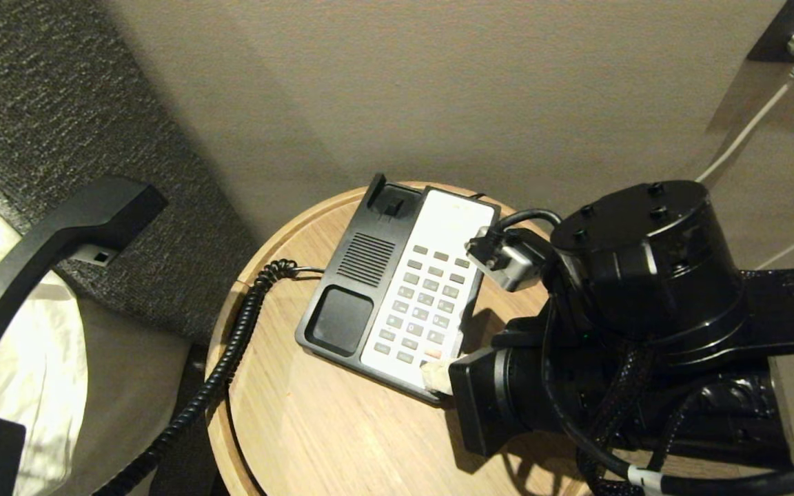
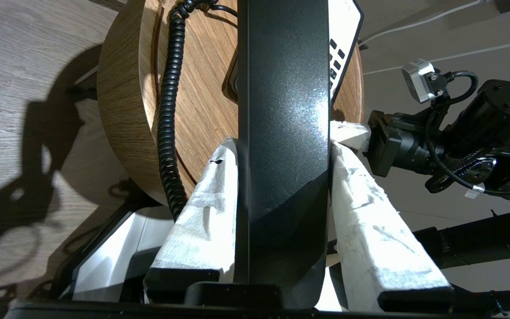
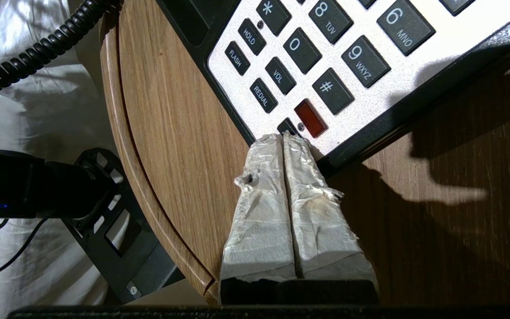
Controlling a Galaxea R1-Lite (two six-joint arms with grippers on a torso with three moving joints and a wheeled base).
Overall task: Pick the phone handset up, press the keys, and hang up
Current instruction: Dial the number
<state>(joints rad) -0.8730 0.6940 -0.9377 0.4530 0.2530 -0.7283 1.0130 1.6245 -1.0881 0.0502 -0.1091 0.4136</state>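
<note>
Round wooden table (image 1: pixel 314 427) by a wall | left gripper (image 2: pixel 283 177) clamps the handset (image 1: pixel 52 241) off to the left (clearing the cradle) | right gripper (image 3: pixel 283 139), fingers together, touches the keys (image 1: pixel 421 306) at the near edge, by the red one.

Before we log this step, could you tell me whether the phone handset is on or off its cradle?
Off: the left gripper holds the phone handset beside the table; the cradle sits empty.
</note>
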